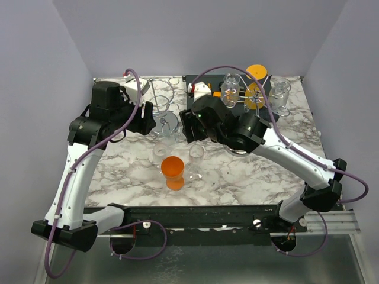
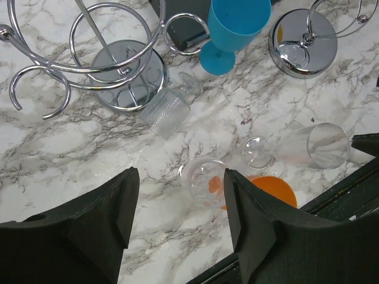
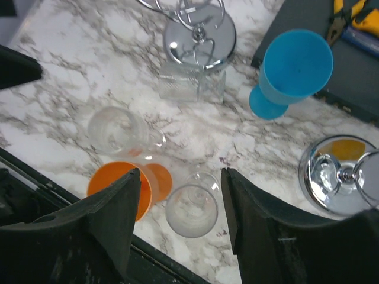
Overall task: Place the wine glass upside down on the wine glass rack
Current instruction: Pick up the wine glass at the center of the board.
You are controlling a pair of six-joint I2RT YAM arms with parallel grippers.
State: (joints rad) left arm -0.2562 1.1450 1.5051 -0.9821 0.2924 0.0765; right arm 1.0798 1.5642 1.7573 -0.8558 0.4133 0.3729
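Grey-veined marble table (image 1: 118, 183) (lilac walls (image 1: 41, 71) around); left fingers (image 2: 95, 219) and right fingers (image 3: 112, 213) spread, empty.

Bright, even overhead light floods the marble worktop (image 1: 249, 171); the chrome rack base (image 3: 199, 41) glares; shadows are soft, focus sharp.

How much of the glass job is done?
Some glasses, like the hanging orange glass, are already on the right rack. Nothing is in hand: the left gripper and right gripper are open and empty. Left to do: the upright orange glass, blue glass and clear glasses wait on the table.
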